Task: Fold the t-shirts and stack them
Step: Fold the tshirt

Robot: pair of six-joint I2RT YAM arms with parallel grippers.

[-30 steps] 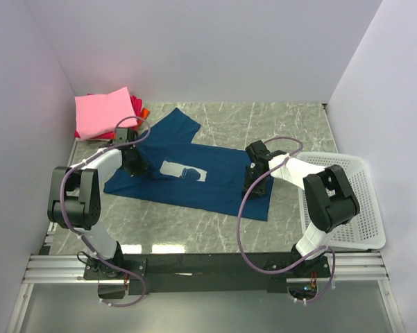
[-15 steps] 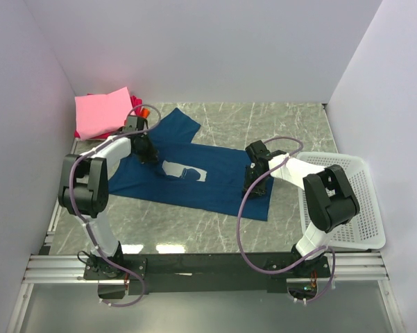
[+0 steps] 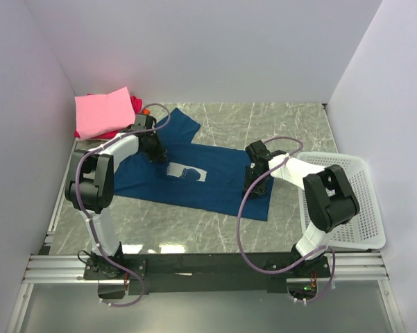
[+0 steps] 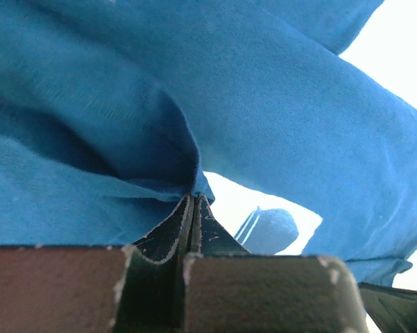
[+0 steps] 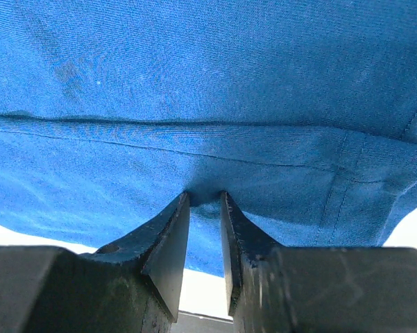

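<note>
A dark blue t-shirt point(image 3: 222, 182) with a white square print point(image 3: 184, 172) lies spread across the middle of the table. My left gripper point(image 3: 155, 147) sits at its left shoulder, just left of the print, and is shut on a pinch of blue cloth point(image 4: 264, 104), which rises in folds from the closed tips point(image 4: 193, 196). At the shirt's right end, my right gripper point(image 3: 252, 182) has its jaws a little apart with the tips resting on the cloth point(image 5: 204, 198). Folded pink point(image 3: 103, 112), red point(image 3: 134, 104) and orange point(image 3: 146, 111) t-shirts are stacked at the back left.
A white mesh basket point(image 3: 364, 208) stands at the right edge of the table, beside the right arm. White walls close in the left, back and right sides. Bare marble table point(image 3: 277, 121) shows behind the shirt and in front of it.
My left gripper has moved back and to the right, from the shirt's left edge towards the print, drawing the left side of the shirt inward. The right gripper has stayed put.
</note>
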